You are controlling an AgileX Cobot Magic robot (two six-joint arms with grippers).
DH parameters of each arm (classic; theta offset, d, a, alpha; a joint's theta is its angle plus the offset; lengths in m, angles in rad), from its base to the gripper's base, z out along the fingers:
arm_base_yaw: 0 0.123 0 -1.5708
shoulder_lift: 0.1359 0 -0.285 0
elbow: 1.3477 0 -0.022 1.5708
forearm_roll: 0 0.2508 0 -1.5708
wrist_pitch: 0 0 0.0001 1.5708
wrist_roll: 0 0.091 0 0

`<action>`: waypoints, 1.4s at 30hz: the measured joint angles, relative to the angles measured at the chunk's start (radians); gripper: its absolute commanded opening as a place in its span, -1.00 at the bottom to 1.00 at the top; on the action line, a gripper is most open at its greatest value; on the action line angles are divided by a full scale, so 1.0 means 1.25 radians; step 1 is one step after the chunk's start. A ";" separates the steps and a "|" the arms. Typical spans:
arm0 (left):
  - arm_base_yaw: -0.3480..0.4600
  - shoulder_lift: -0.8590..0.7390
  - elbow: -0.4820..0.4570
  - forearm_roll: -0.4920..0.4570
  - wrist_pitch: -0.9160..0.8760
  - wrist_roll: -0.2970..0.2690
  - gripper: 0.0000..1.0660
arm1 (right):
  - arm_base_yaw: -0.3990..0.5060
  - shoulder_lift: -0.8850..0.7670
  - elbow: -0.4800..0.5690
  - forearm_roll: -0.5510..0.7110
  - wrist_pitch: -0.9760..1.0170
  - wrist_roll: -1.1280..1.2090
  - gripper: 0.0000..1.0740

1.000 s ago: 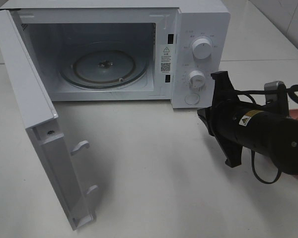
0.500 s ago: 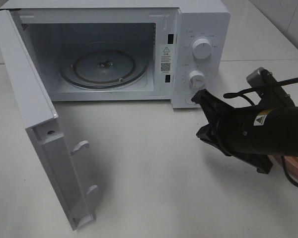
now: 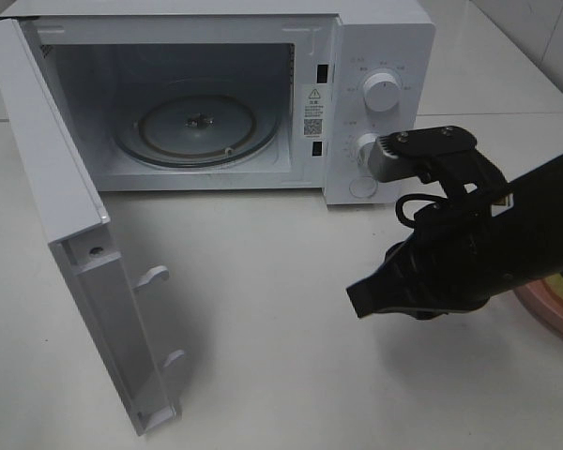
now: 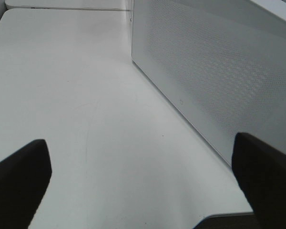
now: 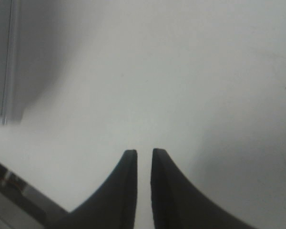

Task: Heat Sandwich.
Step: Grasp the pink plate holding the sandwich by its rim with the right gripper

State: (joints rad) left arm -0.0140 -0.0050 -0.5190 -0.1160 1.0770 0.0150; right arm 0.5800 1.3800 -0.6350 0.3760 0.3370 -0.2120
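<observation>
No sandwich shows in any view. The white microwave (image 3: pixel 380 52) stands at the back with its door (image 3: pixel 66 225) swung wide open and its glass turntable (image 3: pixel 197 124) bare. My right gripper (image 3: pixel 361 300) hovers over the table in front of the control knobs and points left. In the right wrist view its fingertips (image 5: pixel 144 153) stand a narrow slit apart with nothing between them. My left gripper (image 4: pixel 143 191) is wide open and empty, low over the table beside the microwave's perforated side wall (image 4: pixel 219 76). It does not show in the exterior high view.
The rim of a round pink plate (image 3: pixel 555 317) peeks out at the right edge, mostly hidden behind my right arm. The open door juts toward the front left of the white table (image 3: pixel 263 356).
My right arm has swung round and forward. Its gripper now points left over the table, and its fingers have parted slightly. The left gripper has not moved.
</observation>
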 measured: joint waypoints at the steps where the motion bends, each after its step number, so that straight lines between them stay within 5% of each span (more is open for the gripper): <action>1: 0.000 0.000 0.000 0.000 0.000 0.000 0.83 | 0.000 0.000 0.000 0.000 0.000 0.000 -0.70; 13: 0.000 0.000 0.000 0.000 0.000 0.000 0.83 | -0.009 -0.002 -0.118 -0.215 0.282 0.068 -0.38; 23: 0.000 0.000 0.000 0.000 0.000 0.000 0.83 | -0.094 -0.002 -0.138 -0.270 0.338 0.108 0.72; 42: 0.000 0.000 0.000 0.000 0.000 0.000 0.83 | -0.275 -0.002 -0.138 -0.323 0.335 0.100 0.67</action>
State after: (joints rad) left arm -0.0140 -0.0050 -0.5190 -0.1160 1.0770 0.0150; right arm 0.2360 1.3780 -0.8080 -0.0280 0.7560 -0.0870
